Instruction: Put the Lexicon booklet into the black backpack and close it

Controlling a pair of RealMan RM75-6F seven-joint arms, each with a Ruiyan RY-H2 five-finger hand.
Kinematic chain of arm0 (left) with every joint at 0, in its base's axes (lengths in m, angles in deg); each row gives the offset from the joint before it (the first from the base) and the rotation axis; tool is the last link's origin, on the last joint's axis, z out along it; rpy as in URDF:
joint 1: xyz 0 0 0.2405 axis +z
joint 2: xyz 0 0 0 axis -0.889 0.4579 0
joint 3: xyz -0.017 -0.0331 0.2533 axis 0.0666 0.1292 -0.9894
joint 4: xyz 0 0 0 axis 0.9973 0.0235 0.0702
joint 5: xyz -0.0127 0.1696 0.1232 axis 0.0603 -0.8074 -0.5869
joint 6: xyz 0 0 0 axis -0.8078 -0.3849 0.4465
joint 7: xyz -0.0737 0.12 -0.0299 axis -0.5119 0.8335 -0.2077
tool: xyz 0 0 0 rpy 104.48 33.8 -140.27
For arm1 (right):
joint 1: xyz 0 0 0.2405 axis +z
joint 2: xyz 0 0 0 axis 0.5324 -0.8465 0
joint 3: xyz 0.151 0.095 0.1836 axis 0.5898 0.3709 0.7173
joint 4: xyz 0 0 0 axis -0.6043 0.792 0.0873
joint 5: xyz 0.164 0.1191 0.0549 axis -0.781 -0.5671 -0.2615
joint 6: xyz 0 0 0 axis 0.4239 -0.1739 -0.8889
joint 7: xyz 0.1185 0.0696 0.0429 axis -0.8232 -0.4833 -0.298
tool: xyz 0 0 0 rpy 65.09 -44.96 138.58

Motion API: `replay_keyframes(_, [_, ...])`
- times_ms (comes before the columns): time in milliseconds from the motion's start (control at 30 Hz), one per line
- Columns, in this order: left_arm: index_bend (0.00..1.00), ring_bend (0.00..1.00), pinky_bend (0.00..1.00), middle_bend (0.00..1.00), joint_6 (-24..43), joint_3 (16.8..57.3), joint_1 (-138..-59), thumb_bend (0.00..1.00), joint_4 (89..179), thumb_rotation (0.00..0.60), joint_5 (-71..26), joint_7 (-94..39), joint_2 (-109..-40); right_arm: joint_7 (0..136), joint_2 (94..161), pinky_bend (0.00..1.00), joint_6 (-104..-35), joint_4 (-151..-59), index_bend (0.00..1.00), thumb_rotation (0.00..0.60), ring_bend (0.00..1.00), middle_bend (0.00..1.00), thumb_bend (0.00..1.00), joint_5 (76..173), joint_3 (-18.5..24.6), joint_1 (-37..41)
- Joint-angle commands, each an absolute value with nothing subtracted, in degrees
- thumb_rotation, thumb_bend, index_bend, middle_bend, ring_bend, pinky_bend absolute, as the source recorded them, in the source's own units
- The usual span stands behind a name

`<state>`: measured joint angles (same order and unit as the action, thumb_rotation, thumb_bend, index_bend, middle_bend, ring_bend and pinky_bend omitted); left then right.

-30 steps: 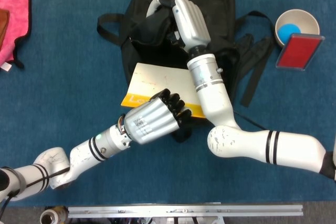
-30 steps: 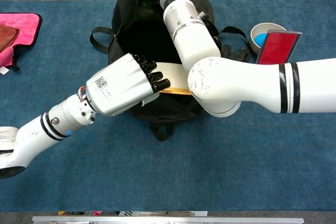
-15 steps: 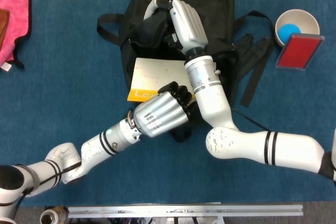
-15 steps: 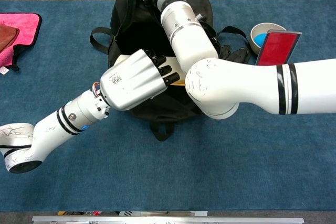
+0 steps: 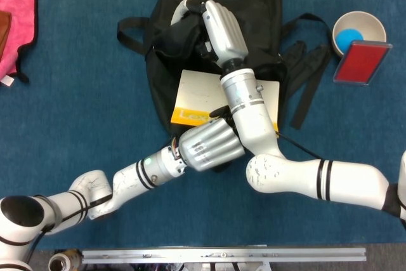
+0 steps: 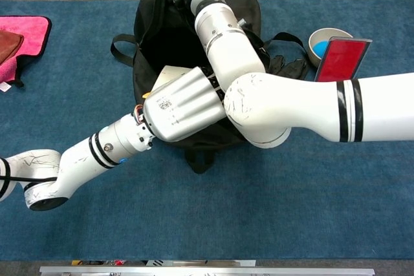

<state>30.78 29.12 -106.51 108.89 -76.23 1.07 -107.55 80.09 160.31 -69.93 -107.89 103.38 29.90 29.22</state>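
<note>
Head view alone shows left hand (image 5: 210,144) grasping Lexicon booklet (image 5: 200,96); right hand (image 5: 223,28) grips backpack (image 5: 254,4).

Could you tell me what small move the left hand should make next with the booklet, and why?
Probably keep pushing the booklet deeper into the backpack. The left hand is at the booklet's near edge, much of its pale cover and yellow strip shows outside the opening, and the right hand holds the bag's flap up, so the way in looks open.
</note>
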Motion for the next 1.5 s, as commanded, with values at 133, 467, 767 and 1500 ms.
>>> replay_keyframes(133, [0.73,0.58,0.73,0.69,29.43,30.20,-106.70,0.39,107.75,0.600,-73.94,2.12,-108.68,80.13,159.88,0.85,-70.10,-108.53,0.71,0.600,0.63,0.61,1.00,103.23,29.91,28.94])
replay_keyframes(467, [0.73,0.58,0.72,0.69,28.06,30.11,-106.29,0.40,106.19,0.600,-71.16,2.13,-109.11,79.79,158.57,0.85,-69.47,-110.89,0.71,0.600,0.63,0.61,1.00,101.58,30.64,28.38])
replay_keyframes(767, [0.73,0.58,0.72,0.69,27.11,30.46,-106.67,0.39,104.47,0.600,-69.21,1.62,-110.38,79.88,157.11,0.85,-69.13,-113.49,0.71,0.600,0.63,0.61,1.00,99.21,31.40,28.02])
replay_keyframes(1500, [0.73,0.58,0.72,0.69,24.09,31.46,-108.77,0.39,97.13,0.600,-64.81,1.25,-115.02,78.91,155.49,0.85,-68.78,-116.11,0.71,0.600,0.63,0.61,1.00,95.75,31.82,28.46])
